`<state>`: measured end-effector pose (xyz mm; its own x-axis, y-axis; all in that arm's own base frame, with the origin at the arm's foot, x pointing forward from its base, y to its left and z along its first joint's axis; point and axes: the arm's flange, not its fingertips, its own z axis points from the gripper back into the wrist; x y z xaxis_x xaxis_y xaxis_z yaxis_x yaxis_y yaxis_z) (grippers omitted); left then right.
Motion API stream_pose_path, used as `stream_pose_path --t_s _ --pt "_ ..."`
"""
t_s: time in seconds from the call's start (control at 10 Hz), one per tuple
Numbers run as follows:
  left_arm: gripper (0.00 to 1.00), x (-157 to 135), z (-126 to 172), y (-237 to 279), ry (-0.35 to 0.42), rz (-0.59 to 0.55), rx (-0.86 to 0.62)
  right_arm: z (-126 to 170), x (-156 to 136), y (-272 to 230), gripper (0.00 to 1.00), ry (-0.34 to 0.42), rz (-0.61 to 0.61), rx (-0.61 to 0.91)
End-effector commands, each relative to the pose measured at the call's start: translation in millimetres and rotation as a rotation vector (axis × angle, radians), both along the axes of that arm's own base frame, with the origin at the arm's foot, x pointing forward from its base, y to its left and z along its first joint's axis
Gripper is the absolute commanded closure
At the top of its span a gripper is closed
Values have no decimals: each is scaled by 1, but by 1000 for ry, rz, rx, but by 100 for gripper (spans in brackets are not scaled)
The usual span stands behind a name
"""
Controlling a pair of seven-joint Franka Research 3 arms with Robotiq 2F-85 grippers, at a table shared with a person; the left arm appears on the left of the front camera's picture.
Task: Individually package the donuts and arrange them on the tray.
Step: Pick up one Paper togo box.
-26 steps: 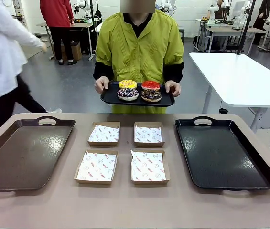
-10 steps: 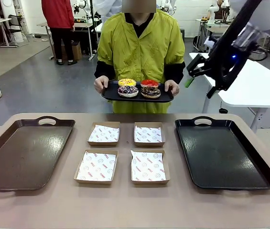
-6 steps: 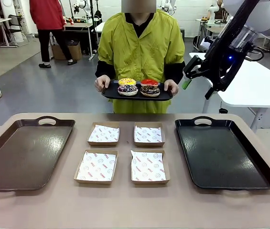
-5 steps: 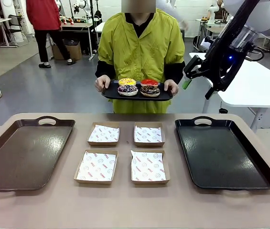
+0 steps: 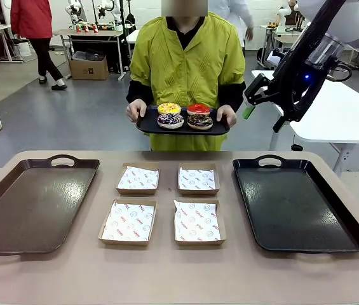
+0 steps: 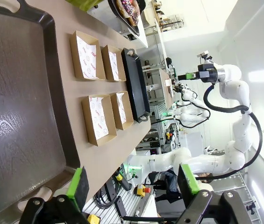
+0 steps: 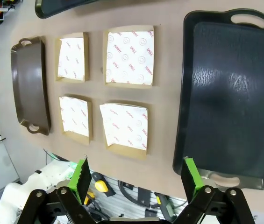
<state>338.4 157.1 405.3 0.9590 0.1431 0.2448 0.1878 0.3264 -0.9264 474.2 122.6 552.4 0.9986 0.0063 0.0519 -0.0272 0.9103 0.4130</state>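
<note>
Our right gripper (image 7: 136, 179) has its green-padded fingers spread wide with nothing between them. In the front view it hangs high in the air beyond the far end of the black tray (image 5: 300, 203), beside the person's (image 5: 185, 57) elbow. Our left gripper (image 6: 132, 183) is likewise splayed and empty, poised over the near end of the brown tray (image 5: 33, 203). Between the two trays on the table (image 5: 166, 273) we see four cardboard boxes (image 5: 138, 178) (image 5: 197, 178) (image 5: 128, 222) (image 5: 196, 222). They sit in two rows of two, each lined with printed white paper, and none holds anything. Both large trays are bare. None of the donuts is on the table. The person at the far side holds them up on a small black tray (image 5: 147, 127), with a hand (image 5: 135, 112) gripping each end. On it the yellow-iced donut (image 5: 169, 109) and the red-iced donut (image 5: 199, 109) lie at the back. The other two donuts (image 5: 170, 120) (image 5: 199, 121), with coloured sprinkles, lie in front of them. All four are packed close together, well apart from both of our grippers.
</note>
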Motion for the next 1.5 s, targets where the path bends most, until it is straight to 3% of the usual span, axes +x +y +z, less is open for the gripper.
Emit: stream_pose_path --t_s 0.0,0.1,0.5,0.9,1.1,1.4 --pt "0 -1 1 1 -6 8 5 -1 8 18 0 54 -36 -84" --pt "0 -1 1 1 -6 8 5 -4 16 36 0 89 -65 -172" --pt "0 -1 1 1 -6 8 5 -30 36 102 0 92 -154 -370" --pt "0 -1 1 1 -6 8 5 -89 68 149 0 -29 -93 -390" --pt "0 -1 1 1 -6 8 5 -119 83 150 0 -113 -65 -367" --pt "0 -1 1 1 -6 8 5 -167 94 138 0 -155 -14 -319"
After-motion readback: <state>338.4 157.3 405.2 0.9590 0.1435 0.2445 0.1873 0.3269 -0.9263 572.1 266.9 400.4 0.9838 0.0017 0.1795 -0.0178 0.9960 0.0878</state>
